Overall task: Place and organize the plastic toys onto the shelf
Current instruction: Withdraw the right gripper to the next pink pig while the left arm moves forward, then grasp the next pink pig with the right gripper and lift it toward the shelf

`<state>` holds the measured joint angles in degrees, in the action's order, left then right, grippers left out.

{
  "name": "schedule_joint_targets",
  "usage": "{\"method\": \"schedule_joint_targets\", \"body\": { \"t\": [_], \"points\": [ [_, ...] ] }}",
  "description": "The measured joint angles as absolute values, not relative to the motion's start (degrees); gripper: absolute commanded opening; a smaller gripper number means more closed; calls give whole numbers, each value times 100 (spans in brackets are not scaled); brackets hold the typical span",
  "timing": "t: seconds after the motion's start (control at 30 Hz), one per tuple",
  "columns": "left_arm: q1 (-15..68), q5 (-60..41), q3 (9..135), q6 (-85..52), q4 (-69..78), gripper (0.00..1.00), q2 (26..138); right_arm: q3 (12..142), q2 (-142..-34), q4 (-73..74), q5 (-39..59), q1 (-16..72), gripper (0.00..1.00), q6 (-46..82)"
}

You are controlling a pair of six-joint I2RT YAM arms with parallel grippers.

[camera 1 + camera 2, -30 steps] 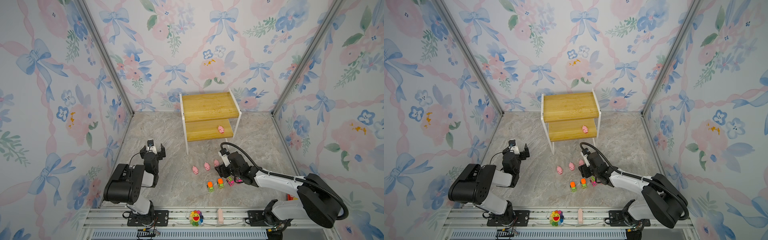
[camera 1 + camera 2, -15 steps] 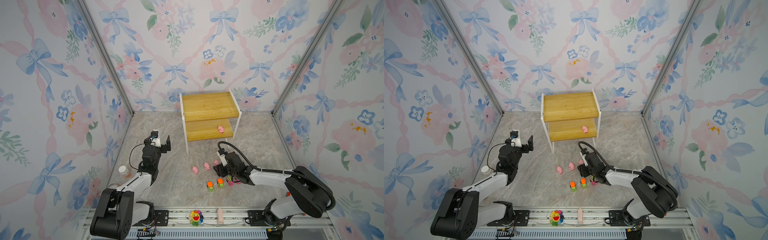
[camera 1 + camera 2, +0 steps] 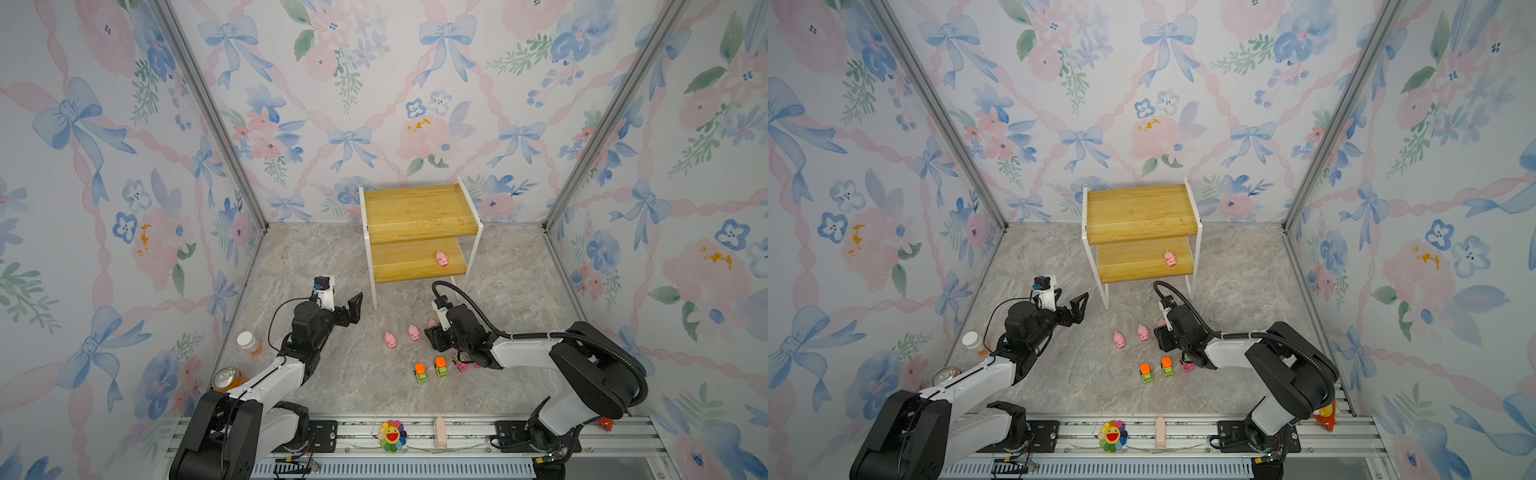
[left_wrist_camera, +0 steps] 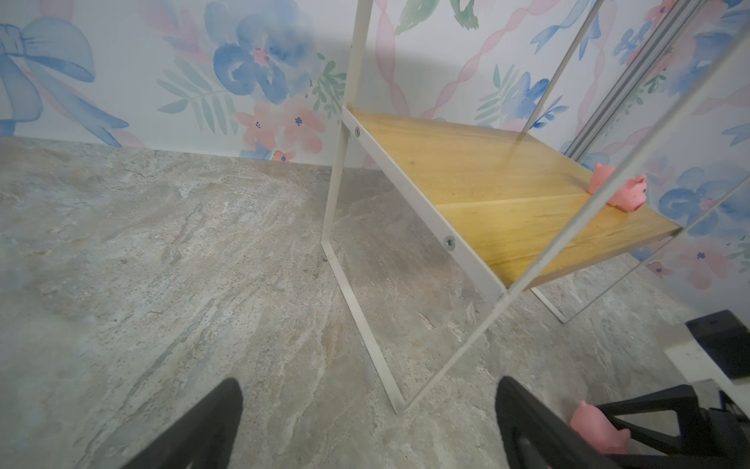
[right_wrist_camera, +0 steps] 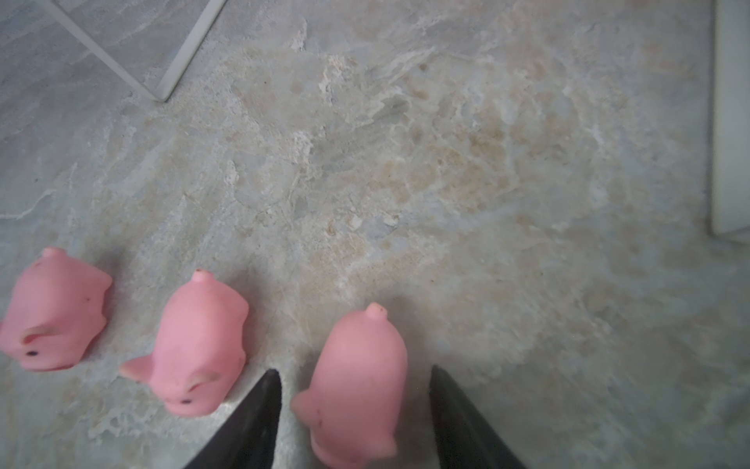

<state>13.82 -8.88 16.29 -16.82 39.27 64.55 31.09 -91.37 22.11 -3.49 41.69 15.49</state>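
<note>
The shelf stands at the back, and one pink pig rests on its lower board. Three pigs stand in a row on the floor. My right gripper is open and straddles the rightmost pig, with gaps on both sides. Two orange-topped trucks and a pink truck sit just in front of it. My left gripper is open and empty, above the floor near the shelf's left front leg.
A white-capped orange bottle and an orange can stand by the left wall beside the left arm. A rainbow flower plush and a small pink block sit on the front rail.
The left arm has stretched from a folded pose forward toward the shelf's left leg. The right gripper's jaws have narrowed around the rightmost floor pig.
</note>
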Motion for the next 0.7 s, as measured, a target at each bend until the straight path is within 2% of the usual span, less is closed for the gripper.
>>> {"method": "schedule_joint_targets", "body": {
  "t": [0.37,0.7],
  "points": [
    [1452,-1120,1245,-1922,4237,98,6635,3103,-9188,2333,-475,4174,42,1603],
    [1503,-1232,1236,-1940,4453,98,6914,3103,-9185,2338,-565,4209,32,1586]
  ]
}}
